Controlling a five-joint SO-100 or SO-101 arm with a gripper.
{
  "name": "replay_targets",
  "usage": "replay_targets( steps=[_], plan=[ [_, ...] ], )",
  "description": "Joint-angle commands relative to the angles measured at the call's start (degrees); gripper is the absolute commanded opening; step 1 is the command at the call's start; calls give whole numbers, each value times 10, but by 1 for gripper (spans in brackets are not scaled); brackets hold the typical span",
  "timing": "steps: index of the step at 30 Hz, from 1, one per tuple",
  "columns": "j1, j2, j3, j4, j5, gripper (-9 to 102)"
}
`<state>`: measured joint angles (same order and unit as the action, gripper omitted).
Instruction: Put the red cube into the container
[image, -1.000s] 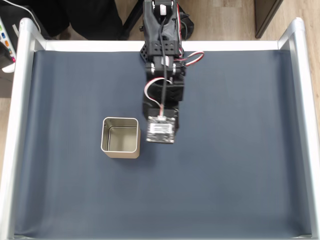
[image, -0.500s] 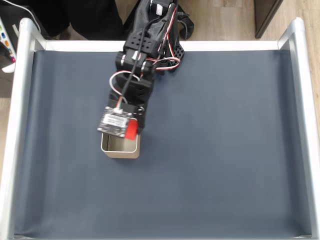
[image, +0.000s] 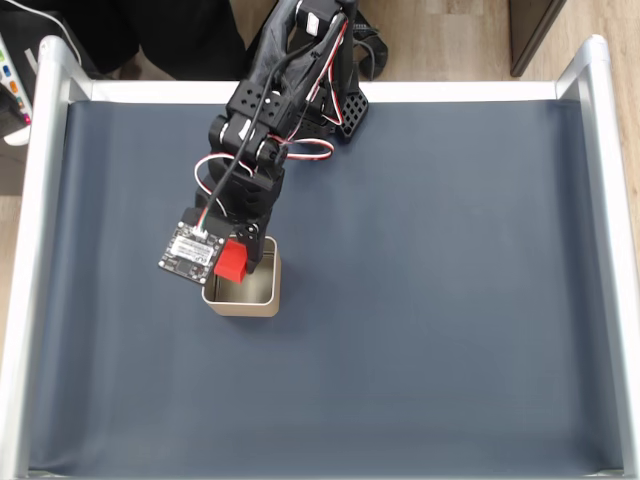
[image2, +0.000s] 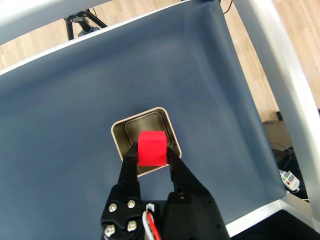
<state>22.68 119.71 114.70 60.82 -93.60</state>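
Observation:
The red cube (image: 232, 262) (image2: 152, 148) is clamped between the fingers of my gripper (image: 234, 258) (image2: 151, 151), which is shut on it. In the wrist view the cube hangs above the opening of the container (image2: 144, 125), a square silver tin with a shiny inside. The fixed view shows the container (image: 256, 296) on the dark mat, with the cube and my arm over its left and upper part.
A dark blue mat (image: 450, 300) covers the table, framed by silver rails (image: 30, 300) at the left, right and top. Wooden floor lies beyond the rails. A power strip (image2: 289, 179) lies on the floor in the wrist view.
My arm swung from right of the container to the left, carrying the red cube over the tin's opening.

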Motion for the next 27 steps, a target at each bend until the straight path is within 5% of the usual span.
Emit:
replay_targets(
  steps=[1, 27],
  plan=[
    [-8, 11, 8, -25, 18, 0],
    [-22, 11, 75, -108, 50, 12]
  ],
)
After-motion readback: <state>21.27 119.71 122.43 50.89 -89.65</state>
